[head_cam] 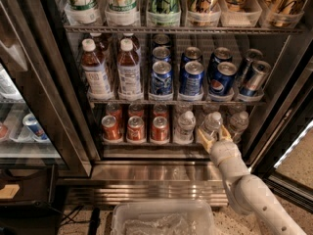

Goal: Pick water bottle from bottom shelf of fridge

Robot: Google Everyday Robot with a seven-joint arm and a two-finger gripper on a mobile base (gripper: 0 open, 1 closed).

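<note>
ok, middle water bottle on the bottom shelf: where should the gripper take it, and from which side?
Take the middle water bottle by its ribbed body, below the cap, coming straight in from the open front, where the gripper is now. It stands upright with neighbouring bottles close on either side, and the rack above probably leaves too little room for a top grasp.

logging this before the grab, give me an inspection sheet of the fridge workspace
surface: bottom shelf, a wire rack with a front rail, inside the fridge
job's things: middle water bottle of three, upright, at the shelf's right
clutter: three orange-red cans at the left of the same shelf
grippers: tool at the shelf front, at the middle water bottle's base
cables: dark cables on the floor at the lower left, below the fridge
surroundings: blue cans and brown-drink bottles on the rack above; clear bin on the floor below
</note>
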